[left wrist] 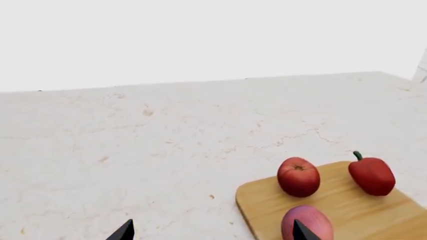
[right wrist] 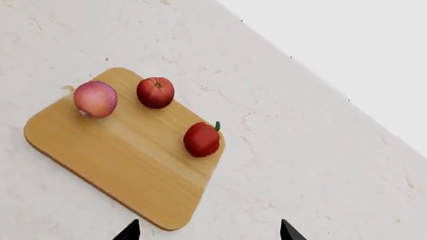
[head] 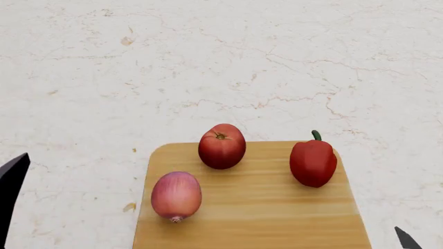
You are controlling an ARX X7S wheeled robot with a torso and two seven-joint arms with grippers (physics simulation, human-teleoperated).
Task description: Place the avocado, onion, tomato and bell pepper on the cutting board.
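left wrist view: onion (left wrist: 307,223), tomato (left wrist: 298,176) and bell pepper (left wrist: 371,175) sit on the cutting board (left wrist: 347,205); left end effector (left wrist: 210,231) released, empty, tips spread wide.

head view: the three sit apart on the board, free wood at the near middle. avocado not visible on the table (head: 207,62).

right wrist view: right end effector (right wrist: 208,231) released, empty. likely step: find the avocado, grip its widest part, set it on bare wood clear of the others.
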